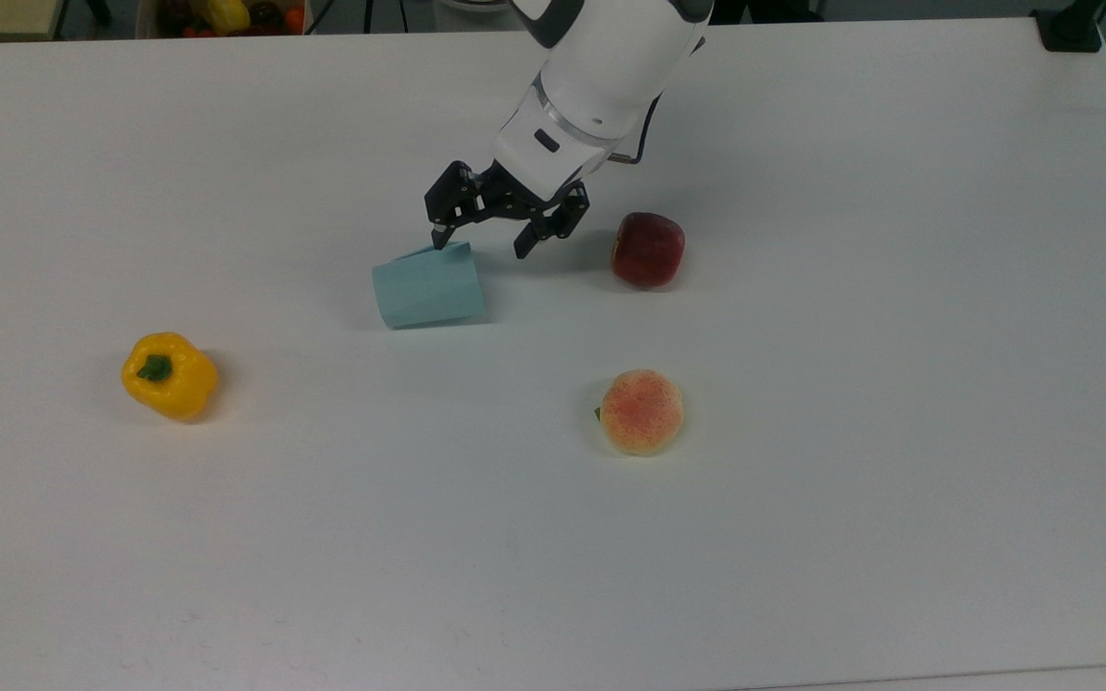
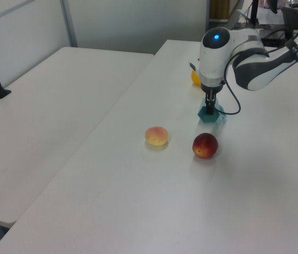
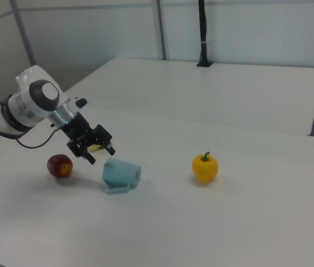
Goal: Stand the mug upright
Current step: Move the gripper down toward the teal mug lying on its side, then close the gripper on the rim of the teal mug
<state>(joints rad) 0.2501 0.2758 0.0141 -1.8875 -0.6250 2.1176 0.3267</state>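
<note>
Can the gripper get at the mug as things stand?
Probably yes. The gripper is open and right at the end of the mug that lies on its side. The apple sits off to the top view's right, clear of the path.
</note>
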